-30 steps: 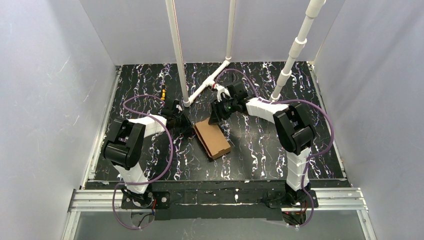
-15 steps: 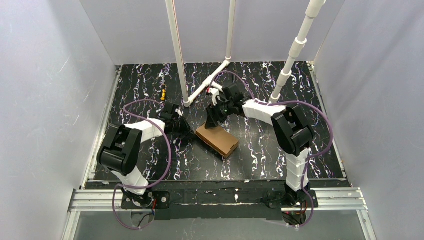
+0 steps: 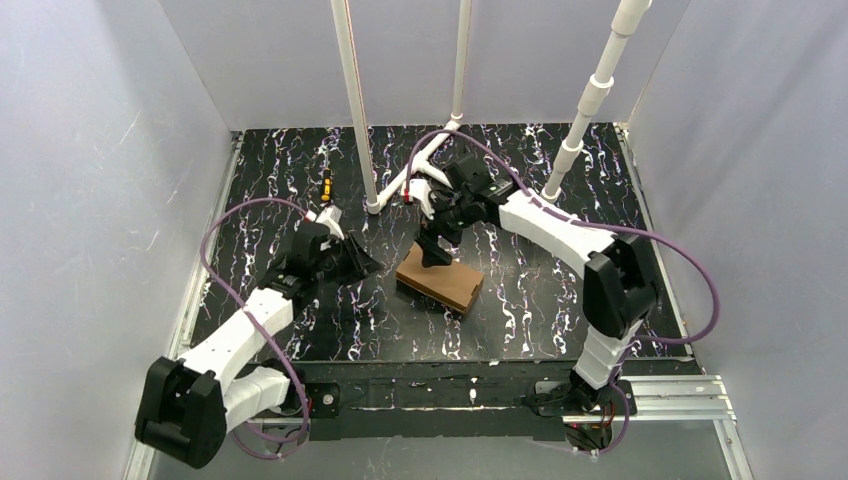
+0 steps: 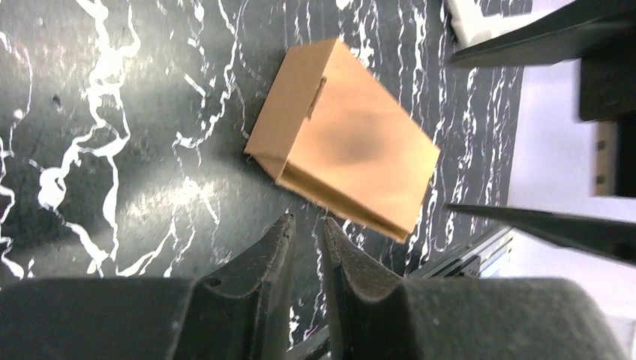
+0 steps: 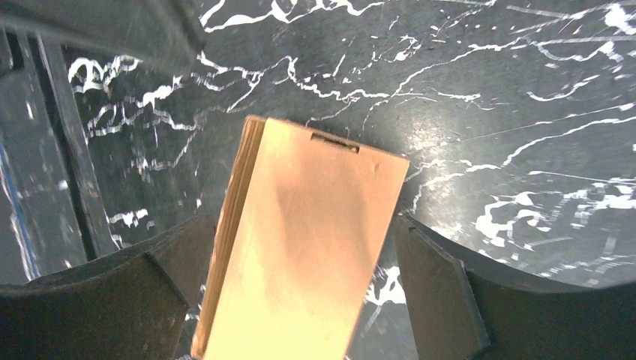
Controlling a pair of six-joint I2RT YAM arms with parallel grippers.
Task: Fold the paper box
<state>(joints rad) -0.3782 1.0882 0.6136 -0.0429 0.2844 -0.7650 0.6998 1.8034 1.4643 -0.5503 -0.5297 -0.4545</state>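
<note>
Now our right arm reaches out and bends down over the middle, the right gripper (image 3: 437,250) spread wide, its fingers (image 5: 439,289) above one end of the plain brown corrugated cardboard paper box (image 3: 440,280), clasping nothing. Our left arm stretches low, the left gripper (image 4: 307,229) near the box, jaws barely parted, empty. The box lies flat on the black marbled table (image 3: 540,290), long axis running far-left to near-right.

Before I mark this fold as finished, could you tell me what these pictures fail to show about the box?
- Near end of the box: right wrist view, cut off by the bottom edge.
- Far end: top view, hidden under the right gripper.
- The slot on top: both wrist views, too small or blurred to tell whether a tab sits locked inside.
- Underside: hidden in every view.
</note>
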